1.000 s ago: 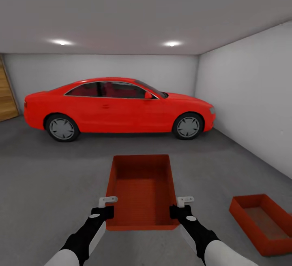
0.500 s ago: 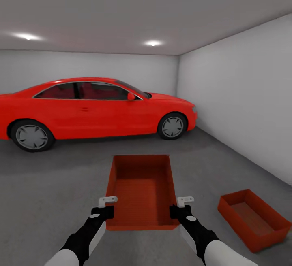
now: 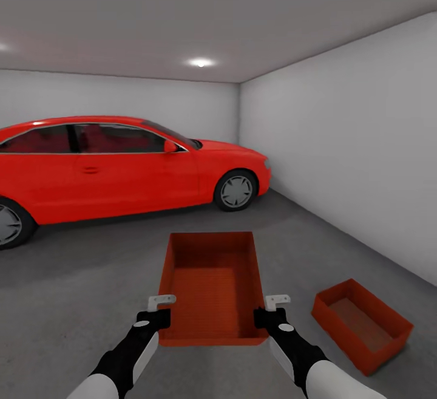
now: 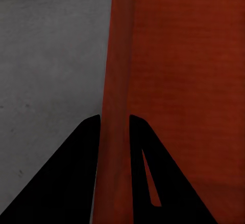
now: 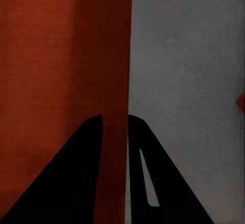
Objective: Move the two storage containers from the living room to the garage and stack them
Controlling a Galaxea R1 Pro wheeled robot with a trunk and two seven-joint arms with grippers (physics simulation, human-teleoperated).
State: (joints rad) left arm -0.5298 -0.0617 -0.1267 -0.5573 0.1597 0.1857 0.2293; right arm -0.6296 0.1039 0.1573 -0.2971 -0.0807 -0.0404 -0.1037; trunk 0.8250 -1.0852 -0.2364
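Observation:
I hold one red-orange storage container (image 3: 212, 286) level in front of me, above the dark grey garage floor (image 3: 73, 277). My left gripper (image 3: 159, 314) is shut on its left wall (image 4: 116, 132), one finger on each side of it. The right gripper (image 3: 267, 313) is shut the same way on the right wall (image 5: 115, 132). The other storage container (image 3: 361, 325) sits open-top on the floor to my lower right, turned at an angle, near the right-hand wall.
A red car (image 3: 115, 168) is parked across the garage ahead and to the left. A pale grey wall (image 3: 358, 156) runs along the right side and another (image 3: 121, 95) stands behind the car. Open floor lies between me and the car.
The whole view has swung to the right: the car and the container on the floor have slid leftward in the picture. The held container and both grippers keep their places.

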